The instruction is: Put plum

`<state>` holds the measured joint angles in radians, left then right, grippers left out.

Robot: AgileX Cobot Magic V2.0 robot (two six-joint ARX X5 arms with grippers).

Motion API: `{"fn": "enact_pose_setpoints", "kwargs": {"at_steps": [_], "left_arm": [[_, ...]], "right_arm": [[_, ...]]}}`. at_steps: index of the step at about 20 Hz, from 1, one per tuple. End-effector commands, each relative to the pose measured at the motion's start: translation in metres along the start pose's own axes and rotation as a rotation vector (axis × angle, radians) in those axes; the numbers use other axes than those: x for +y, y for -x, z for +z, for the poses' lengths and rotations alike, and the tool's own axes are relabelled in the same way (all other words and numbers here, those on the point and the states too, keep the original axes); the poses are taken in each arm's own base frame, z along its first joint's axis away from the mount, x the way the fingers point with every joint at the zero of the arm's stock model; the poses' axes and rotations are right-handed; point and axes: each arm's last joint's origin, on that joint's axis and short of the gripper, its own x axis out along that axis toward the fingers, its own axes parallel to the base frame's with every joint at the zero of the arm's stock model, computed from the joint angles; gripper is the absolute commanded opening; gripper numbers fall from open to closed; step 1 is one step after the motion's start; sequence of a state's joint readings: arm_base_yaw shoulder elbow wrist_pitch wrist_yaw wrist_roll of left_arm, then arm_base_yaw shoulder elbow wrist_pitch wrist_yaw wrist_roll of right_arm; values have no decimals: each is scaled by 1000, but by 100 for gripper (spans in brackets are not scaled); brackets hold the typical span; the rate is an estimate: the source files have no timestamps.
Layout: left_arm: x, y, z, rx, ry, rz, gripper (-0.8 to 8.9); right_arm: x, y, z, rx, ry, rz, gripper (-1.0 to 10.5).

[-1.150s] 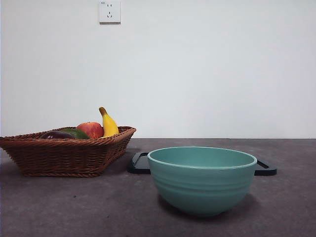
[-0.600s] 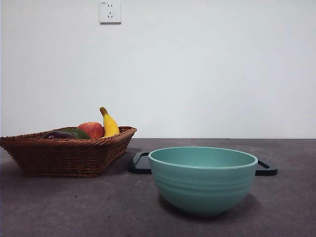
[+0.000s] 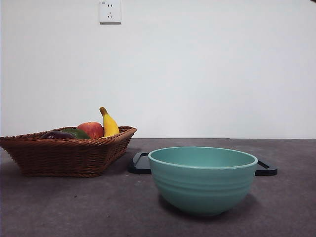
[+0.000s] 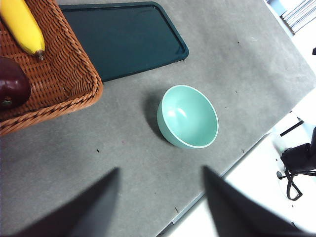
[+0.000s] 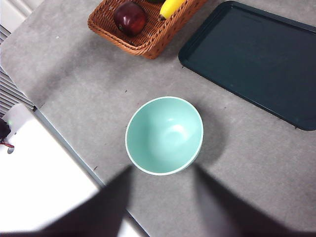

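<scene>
The plum [image 3: 56,135] is dark maroon and lies in the wicker basket [image 3: 64,155] at the left, beside a green fruit [image 3: 77,133], a red apple [image 3: 91,129] and a banana [image 3: 108,123]. It also shows in the left wrist view, plum [image 4: 13,88], and in the right wrist view, plum [image 5: 130,17]. My left gripper [image 4: 160,197] hangs high above the table near the basket, open and holding nothing. High over the teal bowl [image 5: 164,135], my right gripper [image 5: 163,202] is open too. Only a bit of one arm appears in the front view, at the top right corner.
The teal bowl [image 3: 202,180] stands at the front middle of the grey table. A dark flat tray [image 3: 139,163] lies behind it, right of the basket. The table's near edge [image 4: 232,168] runs close to the bowl.
</scene>
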<state>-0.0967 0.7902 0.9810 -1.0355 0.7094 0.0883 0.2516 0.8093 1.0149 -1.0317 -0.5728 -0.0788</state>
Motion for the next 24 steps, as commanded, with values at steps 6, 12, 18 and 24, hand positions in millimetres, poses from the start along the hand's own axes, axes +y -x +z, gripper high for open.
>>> {"fn": "enact_pose_setpoints", "kwargs": {"at_steps": [6, 12, 18, 24], "left_arm": [[-1, 3, 7, -27, -36, 41, 469], [5, 1, 15, -68, -58, 184, 468], [30, -26, 40, -71, -12, 285, 465], [56, -70, 80, 25, 13, 384, 459]], "right_arm": [[2, 3, 5, -16, 21, 4, 392], [2, 3, 5, -17, 21, 4, 392], [2, 3, 5, -19, 23, 4, 392], [2, 3, 5, -19, 23, 4, 391]]}}
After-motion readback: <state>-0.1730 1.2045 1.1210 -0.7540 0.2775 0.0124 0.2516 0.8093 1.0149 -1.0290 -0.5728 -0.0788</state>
